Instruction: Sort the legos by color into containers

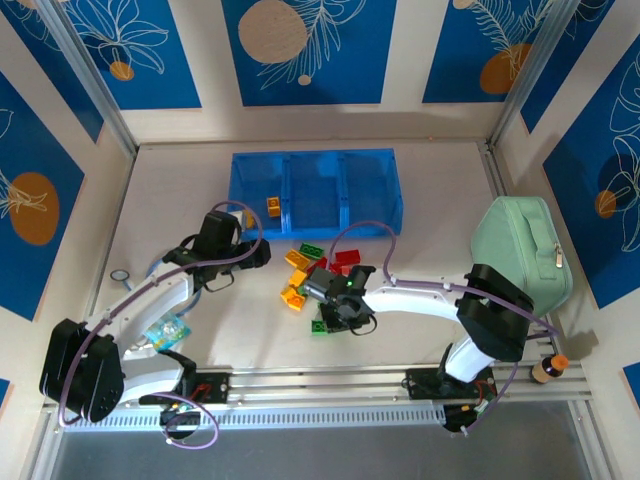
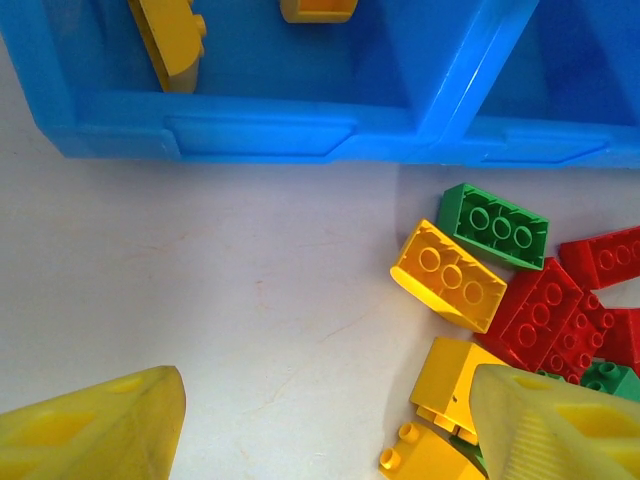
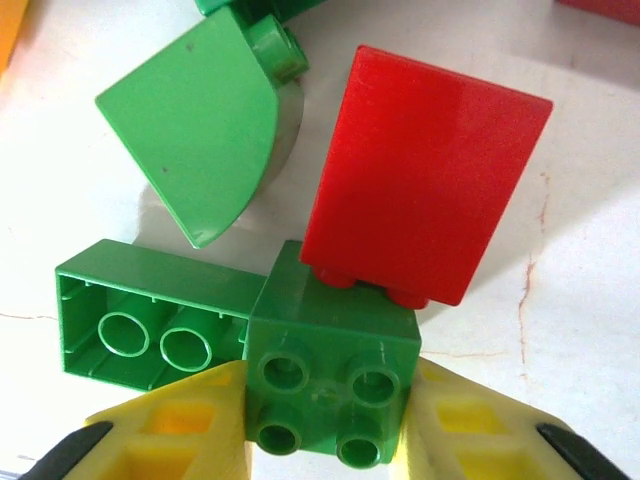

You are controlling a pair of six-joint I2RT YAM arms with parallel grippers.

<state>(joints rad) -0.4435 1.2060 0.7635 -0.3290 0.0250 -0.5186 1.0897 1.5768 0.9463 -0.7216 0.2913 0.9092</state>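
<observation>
Right tool [image 3: 330, 405] seemingly against green brick [image 3: 330, 340]

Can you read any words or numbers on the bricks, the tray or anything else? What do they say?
No text can be read anywhere.
green brick: its studs look plain, no letters show.
blue tray: no label.
mint pouch: no words visible.
small bottle and crinkly packet: too small and blurred to read.
wall panels: leaf drawings and circles, no writing.
</observation>
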